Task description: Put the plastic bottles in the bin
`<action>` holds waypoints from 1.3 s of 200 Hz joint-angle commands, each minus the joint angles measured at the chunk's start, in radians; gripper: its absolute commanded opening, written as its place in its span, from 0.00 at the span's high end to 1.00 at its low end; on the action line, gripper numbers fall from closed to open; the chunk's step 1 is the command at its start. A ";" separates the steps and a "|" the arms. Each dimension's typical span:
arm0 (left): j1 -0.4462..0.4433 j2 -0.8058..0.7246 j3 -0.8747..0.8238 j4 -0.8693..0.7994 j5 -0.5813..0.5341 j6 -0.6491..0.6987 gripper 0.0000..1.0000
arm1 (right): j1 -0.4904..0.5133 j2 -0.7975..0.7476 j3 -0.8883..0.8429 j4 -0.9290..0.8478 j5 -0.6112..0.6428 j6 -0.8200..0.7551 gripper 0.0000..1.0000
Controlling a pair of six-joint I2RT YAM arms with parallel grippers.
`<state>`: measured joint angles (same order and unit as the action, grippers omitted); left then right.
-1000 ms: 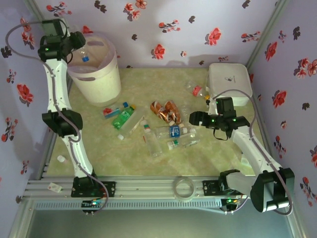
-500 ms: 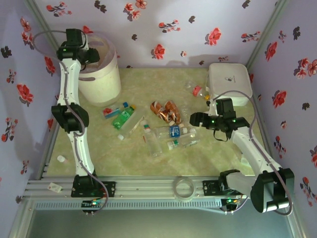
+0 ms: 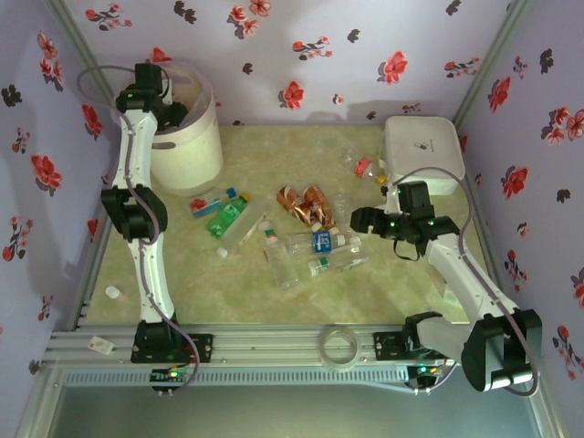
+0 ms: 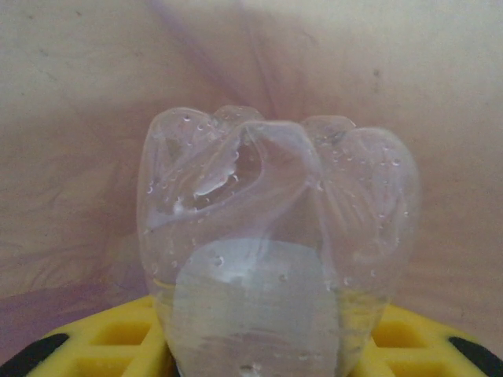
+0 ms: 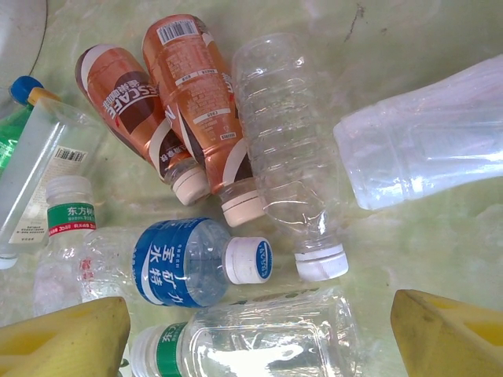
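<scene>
Lavender walls (image 3: 365, 36) printed with red flowers enclose a pale green marbled tabletop (image 3: 219, 297).

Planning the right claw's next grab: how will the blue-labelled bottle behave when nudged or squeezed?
The blue-labelled bottle looks empty, so probably light. Lying on its side and round, it may roll if nudged. Its thin clear wall looks dented, so it likely gives when squeezed.

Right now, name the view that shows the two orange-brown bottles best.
Right wrist: the orange-brown bottles lie close up, labels and pale caps plain. Top external shows them as small orange shapes mid-table. Left wrist faces a clear bottle instead.
</scene>
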<state>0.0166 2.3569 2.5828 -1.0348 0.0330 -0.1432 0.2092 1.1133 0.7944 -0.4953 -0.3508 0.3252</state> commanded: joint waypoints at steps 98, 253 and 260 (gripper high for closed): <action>-0.003 -0.044 -0.017 -0.008 -0.005 0.019 0.13 | -0.008 -0.033 0.013 -0.035 0.127 0.046 0.14; -0.057 -0.688 -0.341 0.173 -0.096 0.009 0.16 | 0.029 0.018 0.056 -0.141 0.270 0.076 0.19; -0.078 -0.732 -0.399 0.171 -0.097 0.002 0.17 | 0.070 0.033 0.083 -0.178 0.290 0.046 0.19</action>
<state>-0.0040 1.7344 2.3520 -0.8688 -0.0452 -0.1352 0.1776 1.1141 0.8013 -0.6106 -0.0845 0.4610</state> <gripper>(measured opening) 0.842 0.812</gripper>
